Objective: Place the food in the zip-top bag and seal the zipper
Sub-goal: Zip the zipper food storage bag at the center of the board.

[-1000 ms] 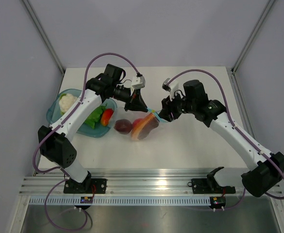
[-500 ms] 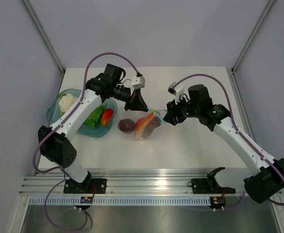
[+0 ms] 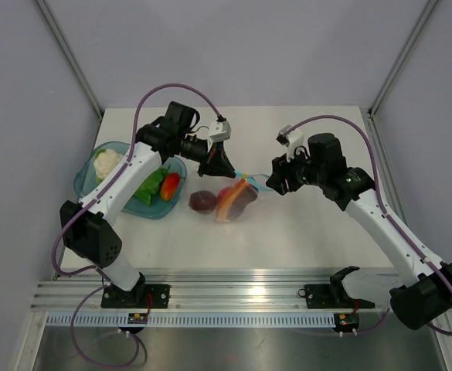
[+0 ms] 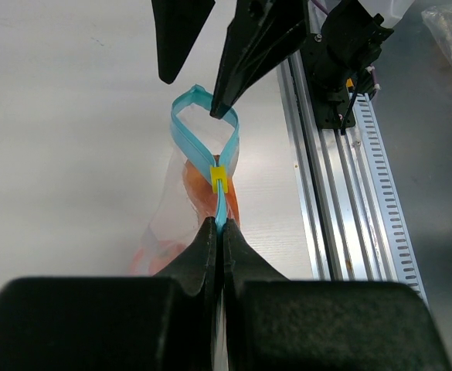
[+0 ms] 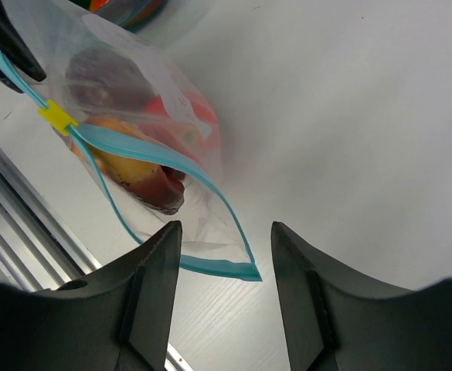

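Here the left hand [image 4: 217, 226] is pinched tight on the zipper [image 5: 210, 267] just behind its yellow slider [image 4: 219, 178]. The zip-top bag [image 5: 171, 85] is at mid-worktop [image 5: 349, 116], with orange and red food [image 5: 133, 168] inside. The right hand [image 5: 222, 232] is spread open and grips nothing; the bag's free corner lies between its fingers.

white table [image 3: 303, 232] | teal bowl [image 3: 83, 182] | dark purple food [image 3: 202, 202] | zip-top bag [image 3: 239, 202]

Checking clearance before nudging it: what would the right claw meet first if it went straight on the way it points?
Probably the loose end of the zipper on the zip-top bag, just ahead of the open right claw; depth is hard to judge.
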